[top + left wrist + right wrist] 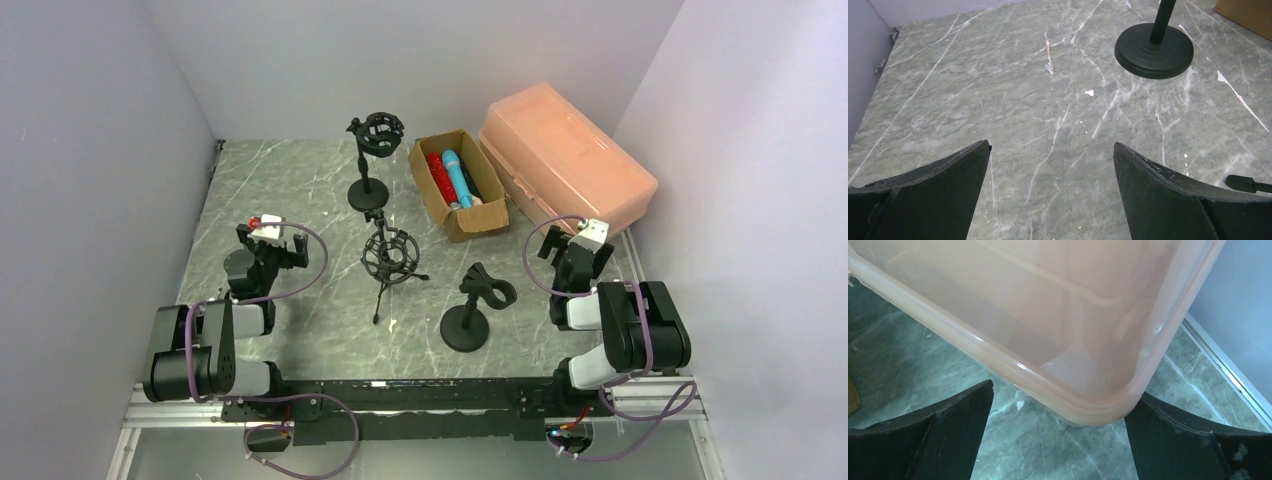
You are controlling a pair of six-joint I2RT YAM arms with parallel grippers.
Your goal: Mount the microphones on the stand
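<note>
Left hand (1052,150) and right hand (1058,390) both stand wide open and empty above the counter (300,190), the microphones (452,178) lying in the cardboard box (480,222) just right of centre.

Standing here, I can't make out a single word, number, brand or sign anywhere. The brown cardboard box (459,186), the peach plastic lidded case (570,158) and the black tripod microphone stand (388,262) show no lettering that can be read, and the coloured microphones in the box are too small to tell.
</note>
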